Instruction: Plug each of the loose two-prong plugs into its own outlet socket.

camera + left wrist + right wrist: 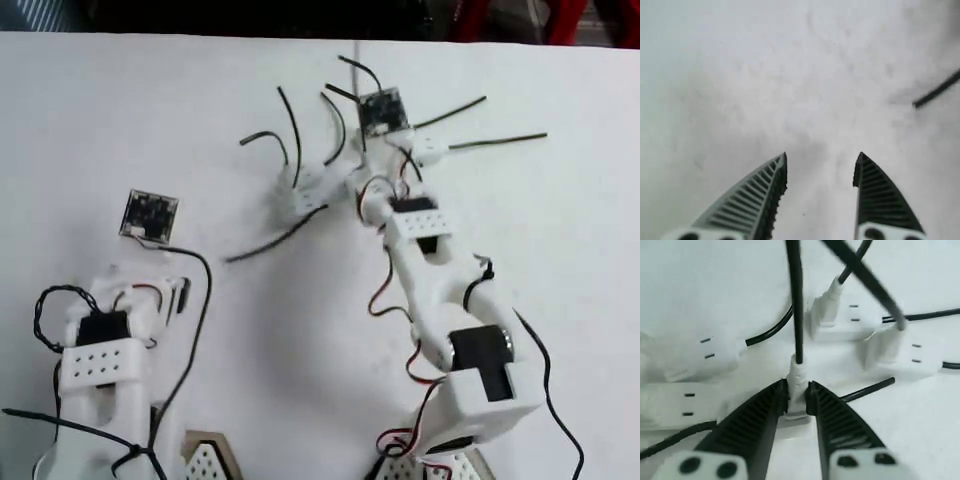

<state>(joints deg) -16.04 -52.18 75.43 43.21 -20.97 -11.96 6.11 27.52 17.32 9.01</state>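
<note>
Right gripper (797, 392) pinching white plug (796, 371), possibly atop outlet socket (790, 421), left gripper (820, 165) spread above table (765, 75)

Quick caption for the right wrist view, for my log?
Right gripper shut on a white plug, its black cord leading away, white sockets scattered around.

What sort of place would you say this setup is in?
Probably a robotics test bench: two small arms on a white table, loose outlet sockets with black cords, and bare circuit boards.

Arms (430, 285): we see white plastic shells with black motors (480, 350).
Wires (207, 300): red and black.
Fingers (755, 200): black, ribbed.
</note>
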